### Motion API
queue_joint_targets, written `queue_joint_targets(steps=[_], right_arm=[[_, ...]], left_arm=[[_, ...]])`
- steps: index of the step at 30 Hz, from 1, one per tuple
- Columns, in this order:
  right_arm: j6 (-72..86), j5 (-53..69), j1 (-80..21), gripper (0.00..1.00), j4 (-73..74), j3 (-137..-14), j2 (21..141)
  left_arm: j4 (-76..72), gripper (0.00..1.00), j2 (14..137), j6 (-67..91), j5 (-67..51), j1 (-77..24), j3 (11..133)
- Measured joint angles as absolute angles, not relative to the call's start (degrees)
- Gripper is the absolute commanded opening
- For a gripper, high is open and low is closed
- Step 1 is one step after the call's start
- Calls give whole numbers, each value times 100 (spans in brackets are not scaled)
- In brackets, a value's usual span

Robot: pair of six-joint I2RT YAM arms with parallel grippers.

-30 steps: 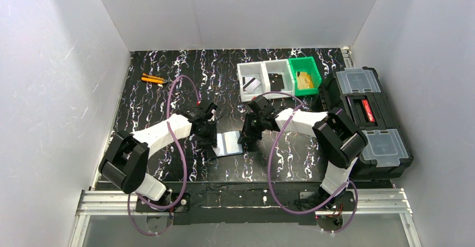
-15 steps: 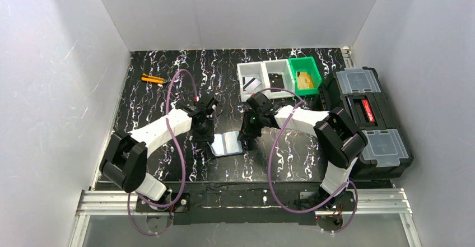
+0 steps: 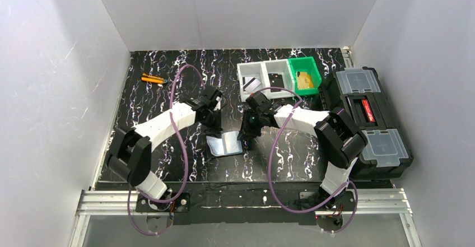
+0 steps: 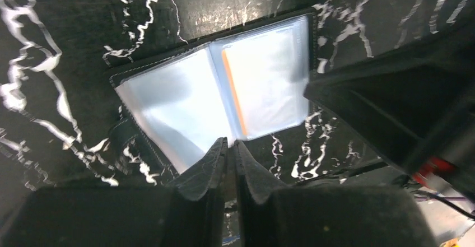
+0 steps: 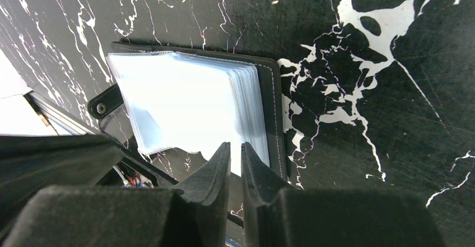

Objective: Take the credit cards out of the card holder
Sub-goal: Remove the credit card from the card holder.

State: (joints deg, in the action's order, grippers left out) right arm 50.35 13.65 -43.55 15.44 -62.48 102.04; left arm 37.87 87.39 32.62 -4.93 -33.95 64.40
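The card holder (image 3: pixel 225 144) lies open on the black marbled table, its glossy blue-grey sleeves facing up. It also shows in the left wrist view (image 4: pixel 224 98) and in the right wrist view (image 5: pixel 190 107). My left gripper (image 3: pixel 215 126) is shut and empty at the holder's far left edge, its tips (image 4: pixel 230 144) at the sleeve rim. My right gripper (image 3: pixel 245 135) is shut at the holder's right edge, its tips (image 5: pixel 235 149) over the sleeves. I cannot tell if it touches them. One grey credit card (image 3: pixel 252 84) with a dark stripe lies in a white bin.
Two white bins (image 3: pixel 265 68) and a green bin (image 3: pixel 313 70) holding tan blocks stand at the back right. A large black toolbox (image 3: pixel 367 118) with clear lids fills the right side. An orange tool (image 3: pixel 152 79) lies at the far left.
My left gripper has pulled back from the holder's left half toward the far side. The holder's left half now lies flatter and uncovered. The right gripper has barely moved.
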Motion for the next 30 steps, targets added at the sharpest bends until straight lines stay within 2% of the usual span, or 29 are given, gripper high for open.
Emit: queue_joint_targets(steps=[7,23,30], right_arm=[[4995,1372,-4359,20,1594,-6248,10206],[4956,1706,-4574,24,1658,-6694,10726],[4939,1828,-4587,29,1671,-6814,10820]], left_arm=[[3188,1,9633,3330,-836,-3395,5758],[3092,0,9644,3395,-902,-3382,5714],[3089,0,9625,3409,-880,-3385,5706]])
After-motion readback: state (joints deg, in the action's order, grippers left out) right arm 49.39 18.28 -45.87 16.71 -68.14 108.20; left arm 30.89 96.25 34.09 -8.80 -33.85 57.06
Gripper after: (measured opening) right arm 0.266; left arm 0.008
